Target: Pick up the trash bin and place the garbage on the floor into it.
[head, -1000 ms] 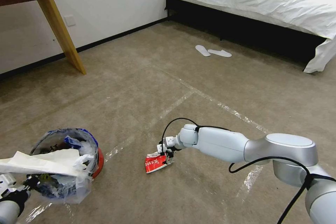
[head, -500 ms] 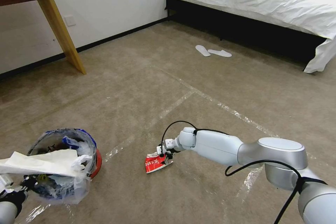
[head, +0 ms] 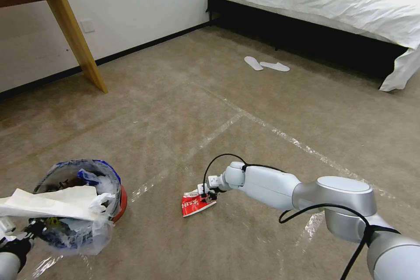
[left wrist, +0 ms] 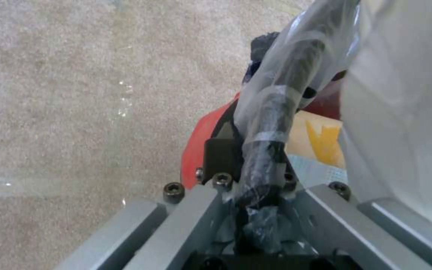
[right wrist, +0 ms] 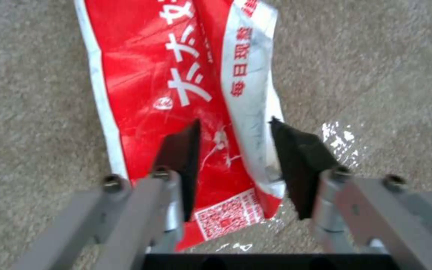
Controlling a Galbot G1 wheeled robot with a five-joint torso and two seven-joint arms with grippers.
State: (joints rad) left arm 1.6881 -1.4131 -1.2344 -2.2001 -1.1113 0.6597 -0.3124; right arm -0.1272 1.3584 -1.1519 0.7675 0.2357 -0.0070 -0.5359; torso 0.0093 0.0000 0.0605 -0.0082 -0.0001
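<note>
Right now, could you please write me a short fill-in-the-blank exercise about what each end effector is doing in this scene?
1. The right end effector has its fingers open around a ____ wrapper lying on the carpet.
2. The left end effector is shut on the rim of the ____.
3. A pair of white ____ lies near the bed.

Missing words: red; trash bin; slippers

right gripper (right wrist: 233, 129) low, arm outstretched, fingers (right wrist: 180, 150) parted; left gripper (left wrist: 256, 176) clamped, bottom-left corner
</note>
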